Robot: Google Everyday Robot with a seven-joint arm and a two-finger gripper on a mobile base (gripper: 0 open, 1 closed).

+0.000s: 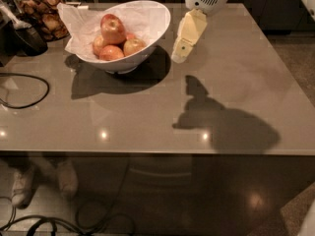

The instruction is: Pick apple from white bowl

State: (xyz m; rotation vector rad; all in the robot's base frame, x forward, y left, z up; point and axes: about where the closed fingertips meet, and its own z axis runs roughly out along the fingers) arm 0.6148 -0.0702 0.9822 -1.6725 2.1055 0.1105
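Note:
The white bowl (pixel 147 33) stands on the grey table at the back left, lined with crumpled white paper. It holds a pile of apples. The apple (pixel 112 29), the largest one, red with yellow-orange patches, sits on top of the pile at the left. My gripper (pixel 180 54) hangs from the white arm at the top of the view, its cream fingers pointing down and left. It hovers above the table just right of the bowl's rim, apart from the apple and empty.
A dark container of brown snacks (pixel 42 14) stands at the back left corner. A black cable (pixel 29 95) loops on the table's left side. The table's front edge (pixel 157 152) runs across the middle; a person's shoes (pixel 22 188) show below.

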